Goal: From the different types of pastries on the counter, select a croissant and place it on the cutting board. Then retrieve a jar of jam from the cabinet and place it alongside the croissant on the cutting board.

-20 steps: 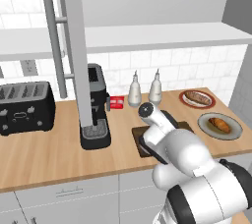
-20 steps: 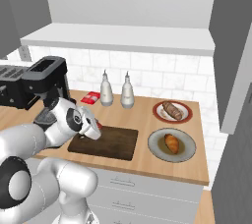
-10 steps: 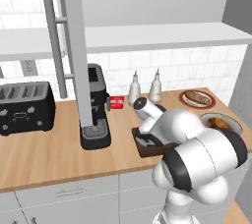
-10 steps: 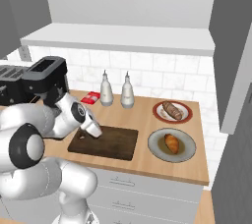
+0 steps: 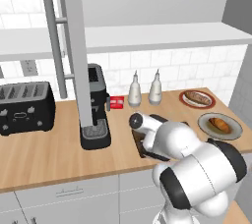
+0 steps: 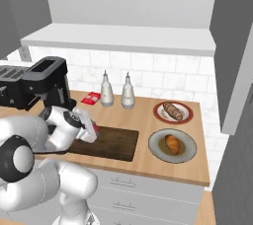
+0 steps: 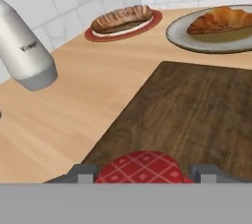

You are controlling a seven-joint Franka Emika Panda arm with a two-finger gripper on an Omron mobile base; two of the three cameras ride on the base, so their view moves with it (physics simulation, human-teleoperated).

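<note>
My gripper (image 7: 142, 174) is shut on the jar of jam (image 7: 141, 165), whose red checkered lid shows between the finger tips. It hangs low over the left end of the dark cutting board (image 7: 197, 105); the gripper (image 6: 92, 131) shows there too, over the cutting board (image 6: 116, 144). I cannot tell whether the jar touches the wood. The golden-orange croissant (image 7: 219, 20) lies on a grey plate (image 7: 206, 41) to the right of the board, also visible as the croissant (image 6: 173, 143) and croissant (image 5: 219, 124). The darker pastry (image 7: 120, 17) rests on a red plate behind it.
Two white bottles (image 6: 106, 91) (image 6: 128, 92) and a flat red box (image 6: 90, 98) stand behind the board. A black coffee machine (image 5: 96, 107) and a toaster (image 5: 24, 107) sit to the left. The open cabinet door (image 5: 74, 46) hangs above the coffee machine.
The hand has stayed low over the board's left end with the jar in it, while the arm's elbow has swung forward and up toward the cameras.
</note>
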